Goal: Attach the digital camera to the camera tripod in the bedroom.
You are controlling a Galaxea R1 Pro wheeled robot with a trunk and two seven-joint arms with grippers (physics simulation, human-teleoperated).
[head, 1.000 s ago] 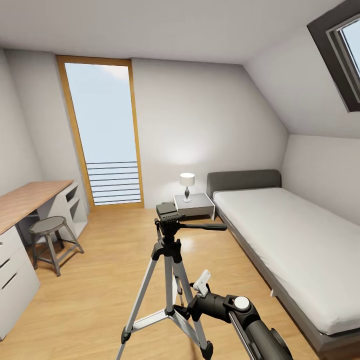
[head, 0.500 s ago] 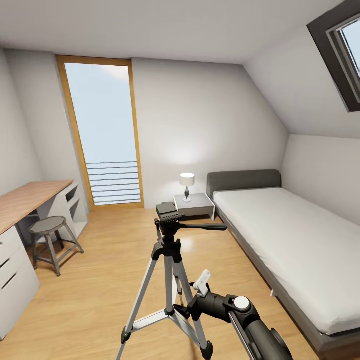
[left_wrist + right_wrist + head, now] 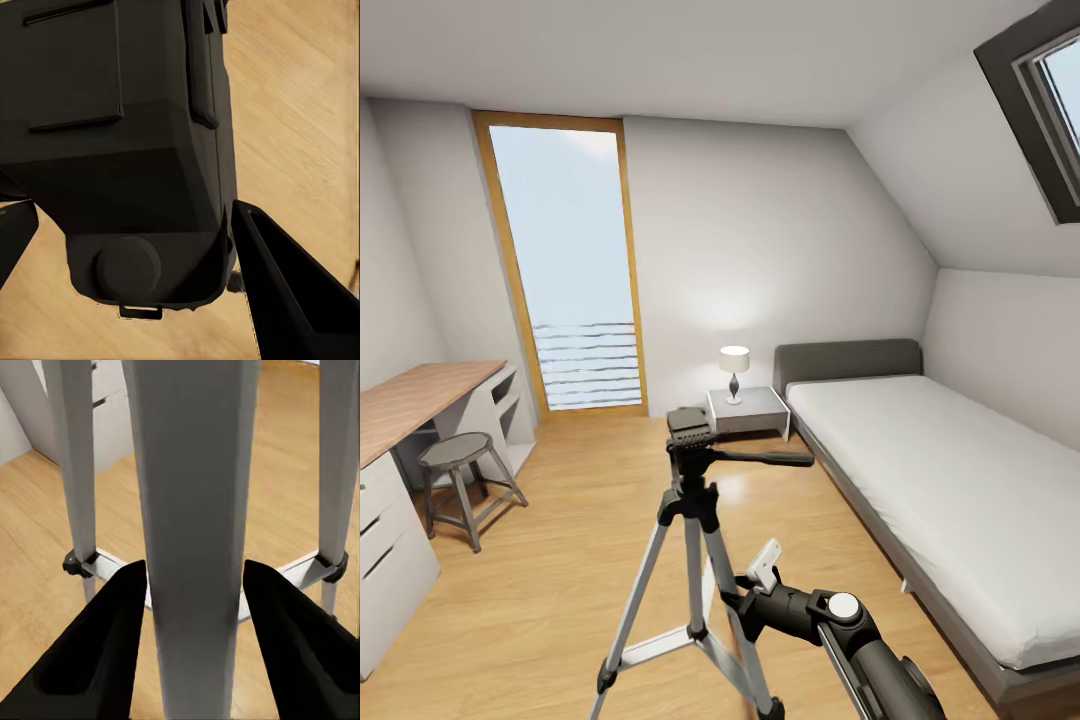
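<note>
The camera tripod (image 3: 693, 500) stands on the wood floor in the middle of the bedroom, its black head (image 3: 689, 428) bare and its pan handle (image 3: 765, 459) pointing right. My right gripper (image 3: 738, 605) reaches in low from the right. In the right wrist view the right gripper (image 3: 195, 577) is shut on one silver tripod leg (image 3: 195, 472), with a finger (image 3: 97, 645) on each side. In the left wrist view the left gripper (image 3: 135, 217) is shut on the black digital camera (image 3: 127, 112), which hangs over the floor.
A white bed (image 3: 930, 470) with a grey frame runs along the right. A nightstand (image 3: 748, 408) with a lamp (image 3: 734, 368) stands at the back. At the left are a grey stool (image 3: 458, 478), a wood-topped desk (image 3: 415, 395) and white drawers (image 3: 385, 570). Open floor surrounds the tripod.
The tripod has shifted slightly left and nearer, its feet sliding lower in the head view. My right arm has barely moved and the room stays put.
</note>
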